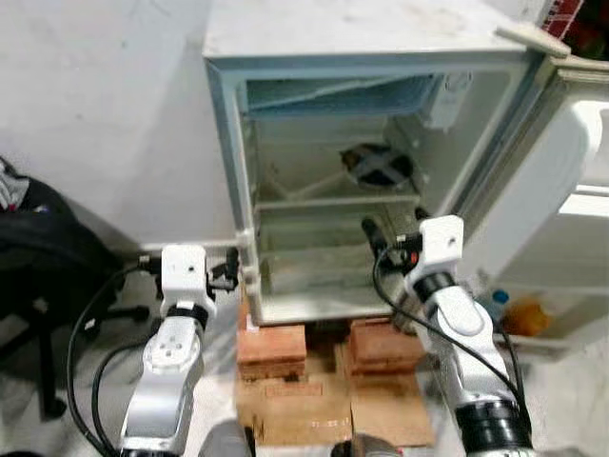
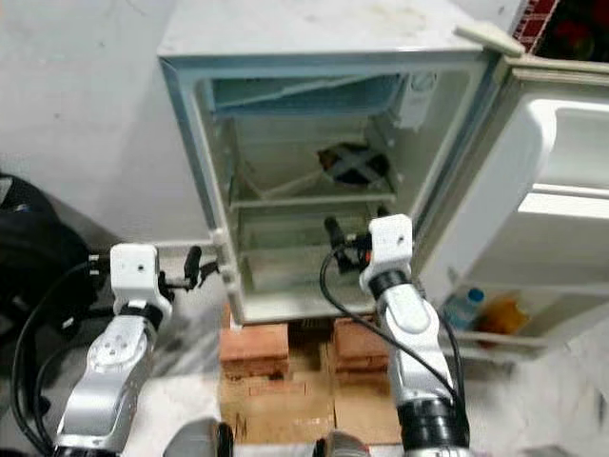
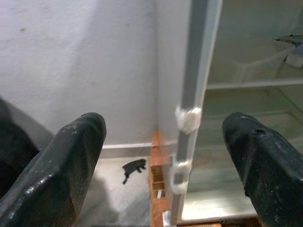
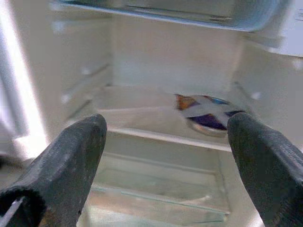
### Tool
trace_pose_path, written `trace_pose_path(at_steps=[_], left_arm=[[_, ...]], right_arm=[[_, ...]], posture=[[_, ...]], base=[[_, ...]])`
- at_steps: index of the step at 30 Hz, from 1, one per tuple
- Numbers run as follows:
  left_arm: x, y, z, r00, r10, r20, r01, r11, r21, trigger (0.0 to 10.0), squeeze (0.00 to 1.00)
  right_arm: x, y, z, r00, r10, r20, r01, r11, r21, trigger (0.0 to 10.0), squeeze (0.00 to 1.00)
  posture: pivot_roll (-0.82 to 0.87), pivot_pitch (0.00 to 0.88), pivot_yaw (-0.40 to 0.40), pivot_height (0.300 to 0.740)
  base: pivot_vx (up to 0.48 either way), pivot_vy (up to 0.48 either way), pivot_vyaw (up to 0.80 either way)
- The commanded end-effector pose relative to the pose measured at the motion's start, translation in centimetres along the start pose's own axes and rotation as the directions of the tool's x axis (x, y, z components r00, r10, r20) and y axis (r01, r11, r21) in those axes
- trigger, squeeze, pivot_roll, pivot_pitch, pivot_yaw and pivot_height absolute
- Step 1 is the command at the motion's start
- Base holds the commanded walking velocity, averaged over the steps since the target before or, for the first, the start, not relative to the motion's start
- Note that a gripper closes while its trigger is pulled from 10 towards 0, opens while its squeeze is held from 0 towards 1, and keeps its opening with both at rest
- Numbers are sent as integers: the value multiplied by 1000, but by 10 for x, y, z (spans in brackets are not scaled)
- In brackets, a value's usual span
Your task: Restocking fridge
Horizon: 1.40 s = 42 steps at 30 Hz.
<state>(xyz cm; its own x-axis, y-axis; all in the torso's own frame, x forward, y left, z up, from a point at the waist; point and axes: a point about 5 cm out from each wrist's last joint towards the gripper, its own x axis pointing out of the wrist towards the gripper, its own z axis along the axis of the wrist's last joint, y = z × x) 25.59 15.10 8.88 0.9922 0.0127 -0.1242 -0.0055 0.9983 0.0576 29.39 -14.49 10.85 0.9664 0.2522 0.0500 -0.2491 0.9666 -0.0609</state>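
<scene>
Right hand (image 1: 392, 231) gapes wide inside the open fridge (image 1: 285, 38); left hand (image 3: 165, 156) wide beside it

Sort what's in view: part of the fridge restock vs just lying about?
Job:
- fridge, door open
- dark round item on its shelf
- bottle and orange item in door rack
- left gripper, right gripper, both open

Lying about:
- bricks under fridge
- cardboard
- black chair

Bright, even light, soft blur throughout
</scene>
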Motion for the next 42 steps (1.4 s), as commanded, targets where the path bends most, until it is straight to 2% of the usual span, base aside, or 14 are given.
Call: trace_pose_path(at_steps=[1,8,18,25,34,36,42], left_arm=[[-1,2,-3,1000,4,-7,-4,1000,9,10000,0],[-1,2,-5,1000,13,1,-13,1000,1,10000,0],[5,0,3,999,-13,40,15,999,-50,10000,0],[4,-1,2,999,-10,39,12,999,-47,10000,0],[2,-1,0,999,-16,33,18,998,-55,10000,0],[1,-2,-1,999,-19,27,21,998,-63,10000,0],[1,-1,-1,1000,-15,26,17,998,-63,10000,0]], right_arm=[[0,3,-3,1000,14,-24,-14,1000,-4,10000,0],[4,3,-5,999,19,-39,-20,1000,-12,10000,0],[16,10,1,999,26,-22,-27,1000,-14,10000,0],[16,13,0,999,33,-24,-33,999,-16,10000,0],[10,12,-1,999,39,-22,-40,999,-20,10000,0],[8,14,-2,997,71,-28,-72,997,-40,10000,0],[8,16,-1,997,70,-19,-71,997,-43,10000,0]], posture=[[65,0,-29,740],[62,0,-31,740],[51,0,-20,740],[52,5,-20,740],[46,28,-27,740],[44,38,-30,740],[42,44,-29,740]], base=[[-345,0,0],[-316,0,0],[0,0,-762],[0,-116,-584],[260,-300,0],[308,-345,0],[315,-357,683]])
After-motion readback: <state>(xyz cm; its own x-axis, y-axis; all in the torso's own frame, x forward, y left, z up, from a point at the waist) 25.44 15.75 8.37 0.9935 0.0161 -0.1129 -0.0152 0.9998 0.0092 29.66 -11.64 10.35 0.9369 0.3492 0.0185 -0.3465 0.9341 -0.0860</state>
